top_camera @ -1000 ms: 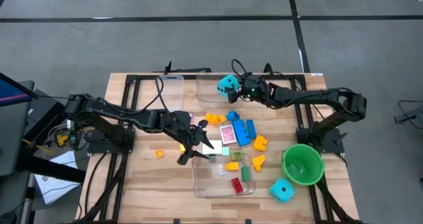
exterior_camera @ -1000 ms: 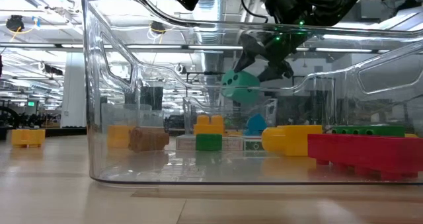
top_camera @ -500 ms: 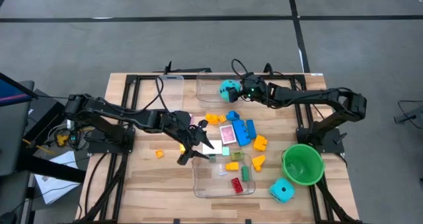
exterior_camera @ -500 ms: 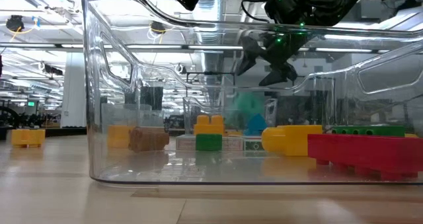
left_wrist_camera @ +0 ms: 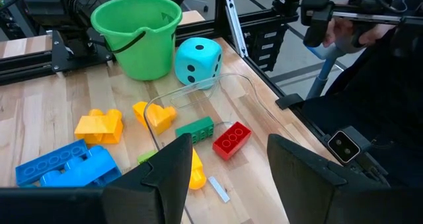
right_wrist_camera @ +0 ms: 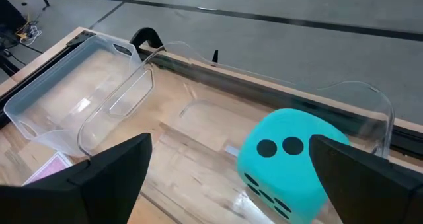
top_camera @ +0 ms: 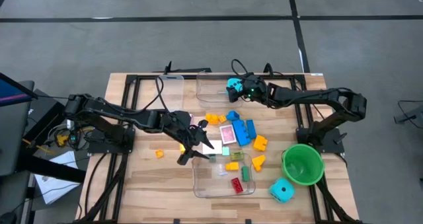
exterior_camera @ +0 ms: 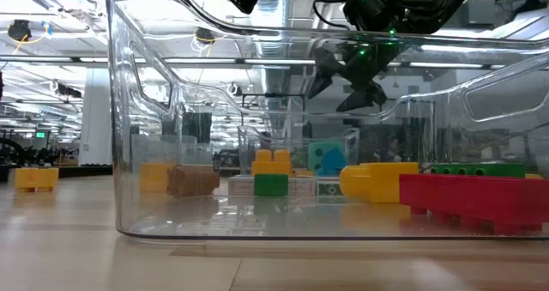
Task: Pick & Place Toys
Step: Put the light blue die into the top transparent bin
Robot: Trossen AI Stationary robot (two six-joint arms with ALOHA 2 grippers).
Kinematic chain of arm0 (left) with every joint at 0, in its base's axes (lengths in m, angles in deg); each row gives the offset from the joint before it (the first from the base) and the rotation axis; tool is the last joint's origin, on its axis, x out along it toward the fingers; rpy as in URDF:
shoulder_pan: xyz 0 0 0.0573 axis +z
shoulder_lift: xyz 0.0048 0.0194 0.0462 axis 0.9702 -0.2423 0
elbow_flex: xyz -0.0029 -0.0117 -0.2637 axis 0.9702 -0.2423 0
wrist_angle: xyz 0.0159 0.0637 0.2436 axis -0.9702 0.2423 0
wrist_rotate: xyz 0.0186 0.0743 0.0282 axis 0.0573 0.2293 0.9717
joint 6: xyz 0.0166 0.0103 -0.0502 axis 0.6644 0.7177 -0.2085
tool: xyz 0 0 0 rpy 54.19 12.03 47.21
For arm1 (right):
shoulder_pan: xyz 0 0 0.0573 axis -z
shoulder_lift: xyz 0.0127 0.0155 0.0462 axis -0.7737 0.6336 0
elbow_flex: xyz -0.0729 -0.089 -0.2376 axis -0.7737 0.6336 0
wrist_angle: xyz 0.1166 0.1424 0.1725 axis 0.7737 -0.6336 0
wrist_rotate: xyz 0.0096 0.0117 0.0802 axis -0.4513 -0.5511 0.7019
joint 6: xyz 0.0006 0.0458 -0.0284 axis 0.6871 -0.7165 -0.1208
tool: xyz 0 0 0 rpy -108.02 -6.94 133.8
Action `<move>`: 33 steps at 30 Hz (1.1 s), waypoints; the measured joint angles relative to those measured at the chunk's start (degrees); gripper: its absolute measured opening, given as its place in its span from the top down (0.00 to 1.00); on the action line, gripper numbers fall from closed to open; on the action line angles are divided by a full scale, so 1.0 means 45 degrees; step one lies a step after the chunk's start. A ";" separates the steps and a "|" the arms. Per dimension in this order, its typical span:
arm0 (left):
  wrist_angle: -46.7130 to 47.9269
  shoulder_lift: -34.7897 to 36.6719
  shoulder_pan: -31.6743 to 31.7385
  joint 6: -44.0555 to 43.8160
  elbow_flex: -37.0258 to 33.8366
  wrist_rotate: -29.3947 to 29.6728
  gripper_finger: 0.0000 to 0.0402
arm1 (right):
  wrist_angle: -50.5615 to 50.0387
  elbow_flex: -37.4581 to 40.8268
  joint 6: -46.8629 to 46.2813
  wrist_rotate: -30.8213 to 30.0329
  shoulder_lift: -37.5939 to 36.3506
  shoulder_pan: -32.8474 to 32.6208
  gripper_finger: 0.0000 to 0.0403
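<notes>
My right gripper (top_camera: 236, 92) (right_wrist_camera: 228, 181) hangs open above the far clear tub (top_camera: 215, 85). Below and ahead of its fingers, a cyan black-dotted die (right_wrist_camera: 291, 161) (exterior_camera: 326, 158) rests on the tub's floor, apart from both fingers. My left gripper (top_camera: 196, 143) (left_wrist_camera: 228, 178) stands open with nothing between its fingers, over the far left corner of the near clear tub (top_camera: 205, 184). That tub holds a red brick (left_wrist_camera: 231, 138), a green brick (left_wrist_camera: 193, 129) and a yellow one (top_camera: 232, 166). A second die (top_camera: 282, 191) sits on the table's near right.
Blue (top_camera: 241, 131), orange (top_camera: 215, 118) and yellow (top_camera: 260, 143) bricks and a pink-backed card (top_camera: 227, 133) lie on the table between the two tubs. A green bowl (top_camera: 303, 163) stands at the right, and another clear tub (top_camera: 173, 92) at the far left. A small orange brick (top_camera: 158, 154) lies alone.
My right gripper has opened and let go of the cyan die. The die has fallen from between its fingers into the far tub and now rests on the tub's floor. The gripper itself has stayed above the tub.
</notes>
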 joint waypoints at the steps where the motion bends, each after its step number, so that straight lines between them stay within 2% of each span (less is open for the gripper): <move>1: 0.0000 0.0000 0.0001 -0.0001 0.0000 0.0000 0.52 | -0.0025 0.0000 0.0001 0.0000 0.0000 0.0000 0.01; 9: 0.0079 0.0000 0.0005 -0.0001 0.0000 0.0001 0.52 | -0.0897 -0.0005 0.0017 0.0496 -0.0544 -0.0101 0.01; 20: 0.0044 0.0000 0.0005 0.0023 -0.0004 0.0000 0.52 | -0.3776 0.0011 0.0862 0.1471 -0.2740 -0.0640 0.01; 28: 0.0000 0.0000 0.0000 0.0611 0.0000 0.0005 0.52 | -0.4153 0.0010 0.0318 0.1346 -0.3805 -0.1683 0.01; 33: 0.0031 0.0000 0.0039 0.0625 0.0000 0.0003 0.52 | -0.4332 0.0010 0.0002 0.0369 -0.4142 -0.2581 0.01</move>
